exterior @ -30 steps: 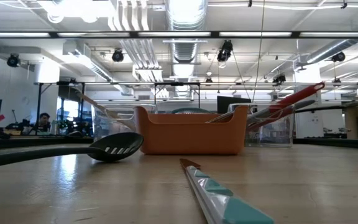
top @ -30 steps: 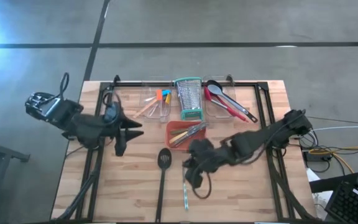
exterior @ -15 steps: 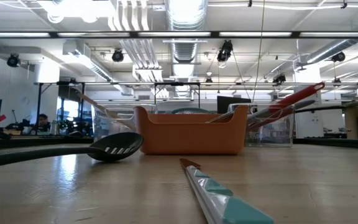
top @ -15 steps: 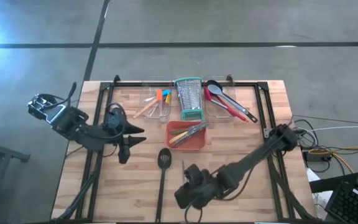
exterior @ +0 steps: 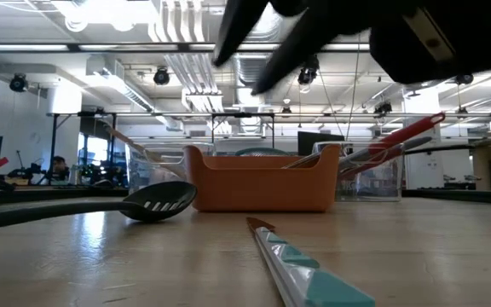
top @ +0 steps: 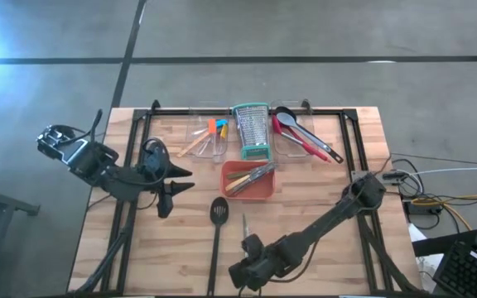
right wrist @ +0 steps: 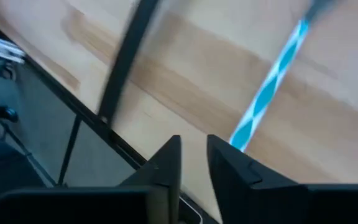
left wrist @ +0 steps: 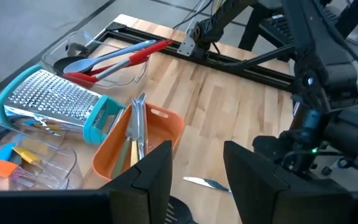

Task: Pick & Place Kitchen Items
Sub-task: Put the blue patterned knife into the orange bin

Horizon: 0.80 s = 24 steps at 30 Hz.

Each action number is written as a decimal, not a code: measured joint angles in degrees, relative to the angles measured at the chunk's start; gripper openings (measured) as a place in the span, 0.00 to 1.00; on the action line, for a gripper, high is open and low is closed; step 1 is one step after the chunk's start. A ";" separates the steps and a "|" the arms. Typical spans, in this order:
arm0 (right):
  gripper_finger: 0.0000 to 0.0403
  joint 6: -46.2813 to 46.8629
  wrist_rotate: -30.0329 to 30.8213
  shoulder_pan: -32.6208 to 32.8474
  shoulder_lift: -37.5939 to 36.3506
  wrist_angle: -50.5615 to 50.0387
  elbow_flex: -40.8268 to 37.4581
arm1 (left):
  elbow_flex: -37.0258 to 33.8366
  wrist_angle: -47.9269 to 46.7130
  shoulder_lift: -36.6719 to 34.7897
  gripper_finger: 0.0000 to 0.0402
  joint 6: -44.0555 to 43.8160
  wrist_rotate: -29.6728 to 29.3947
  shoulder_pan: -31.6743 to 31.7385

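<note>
Pale wood-plank table (top: 321,190), slim teal-handled knife (exterior: 301,260), slotted black spoon (top: 219,212)

No readable text, labels, brands or numbers showed in any view. Checked the steel grater (top: 252,131), the orange tray (top: 248,180), the clear bins (top: 205,137) and the teal-handled knife (exterior: 309,273): all unmarked as far as could be seen. Room fixtures behind the table in the low view were too small to read.
</note>
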 joint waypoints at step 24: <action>0.41 8.60 -6.77 -2.04 10.64 -3.49 0.65 | 0.00 -0.02 0.00 0.37 0.94 0.50 0.00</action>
